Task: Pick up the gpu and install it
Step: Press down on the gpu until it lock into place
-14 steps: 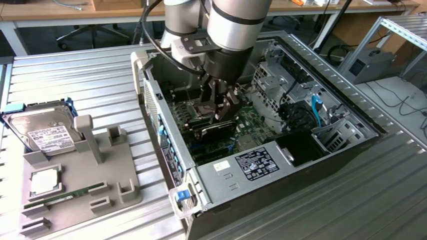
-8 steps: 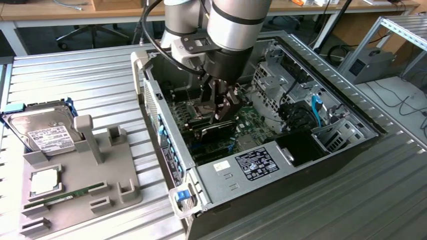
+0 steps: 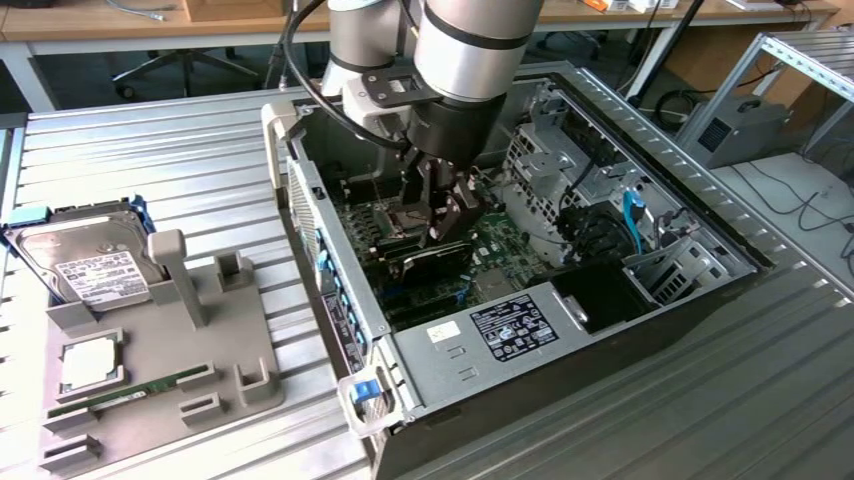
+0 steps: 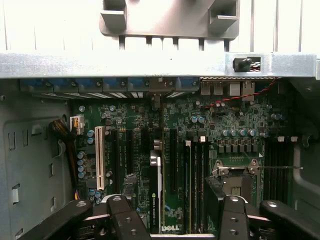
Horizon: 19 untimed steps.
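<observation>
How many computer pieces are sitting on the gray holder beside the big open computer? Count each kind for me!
Hard drive: 1
Square processor chip: 1
Green memory stick: 1
Total: 3

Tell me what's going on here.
The robot arm reaches into the open PC case. Its hand is open over the motherboard, with the gpu standing on edge between the fingers, touching neither. The card looks slotted in, but I cannot tell whether it is fully seated.
</observation>
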Each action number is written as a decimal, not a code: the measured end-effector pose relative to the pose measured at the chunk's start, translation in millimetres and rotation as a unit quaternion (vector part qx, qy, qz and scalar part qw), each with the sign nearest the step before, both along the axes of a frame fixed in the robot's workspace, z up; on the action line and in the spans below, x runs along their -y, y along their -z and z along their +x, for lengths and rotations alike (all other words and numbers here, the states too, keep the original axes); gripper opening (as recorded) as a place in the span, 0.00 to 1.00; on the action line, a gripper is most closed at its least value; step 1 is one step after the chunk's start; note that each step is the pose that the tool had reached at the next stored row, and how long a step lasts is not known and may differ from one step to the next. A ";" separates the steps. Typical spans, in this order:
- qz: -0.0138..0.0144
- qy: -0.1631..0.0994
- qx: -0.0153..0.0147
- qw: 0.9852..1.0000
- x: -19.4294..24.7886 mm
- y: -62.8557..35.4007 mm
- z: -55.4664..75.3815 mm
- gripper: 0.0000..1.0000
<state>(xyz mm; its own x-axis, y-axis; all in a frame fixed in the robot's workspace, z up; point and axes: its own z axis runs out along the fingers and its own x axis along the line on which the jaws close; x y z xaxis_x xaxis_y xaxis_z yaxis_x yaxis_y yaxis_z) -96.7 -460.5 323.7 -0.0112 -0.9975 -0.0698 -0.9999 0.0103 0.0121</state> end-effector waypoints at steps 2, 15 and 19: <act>0.000 0.000 0.000 1.000 0.0 0.0 0.0 0.63; 0.000 0.000 0.000 1.000 0.0 0.0 0.0 0.11; 0.000 0.000 0.000 1.000 0.0 3.0 0.0 0.11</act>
